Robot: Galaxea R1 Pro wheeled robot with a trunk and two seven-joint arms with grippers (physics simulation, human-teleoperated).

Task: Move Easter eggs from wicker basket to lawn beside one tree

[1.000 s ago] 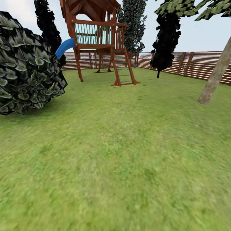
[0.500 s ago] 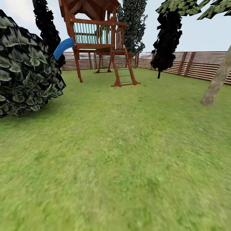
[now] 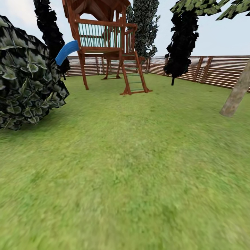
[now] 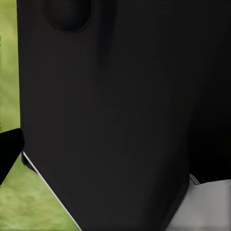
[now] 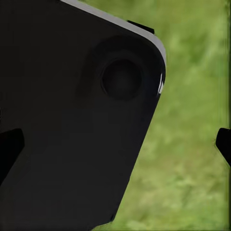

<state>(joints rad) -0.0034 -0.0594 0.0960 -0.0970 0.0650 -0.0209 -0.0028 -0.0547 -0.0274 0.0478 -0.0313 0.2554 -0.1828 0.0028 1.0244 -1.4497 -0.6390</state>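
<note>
The Easter eggs and the wicker basket are out of view. The lawn (image 3: 132,166) stretches ahead of me as flat green grass. A tree with a pale grey-beige leaning trunk (image 3: 238,93) stands at the right edge, its green-speckled foliage (image 3: 205,7) overhead. In the right wrist view my right gripper (image 5: 115,144) is open, one dark fingertip (image 5: 9,147) at each side of the picture, with a black body panel and grass behind it. In the left wrist view my left gripper (image 4: 115,154) shows one dark fingertip (image 4: 8,153) at the picture's edge, standing wide against a black panel.
A large dark leafy bush (image 3: 27,80) stands at the left. A wooden playset (image 3: 104,38) with a blue slide (image 3: 66,52) is ahead in the middle distance. Thin dark trees (image 3: 180,41) and a brown slat fence (image 3: 211,71) close the far side.
The whole head view has shifted: the bush has slid left and the pale trunk right, as the camera moves forward over the grass. Nothing in the garden itself has moved.
</note>
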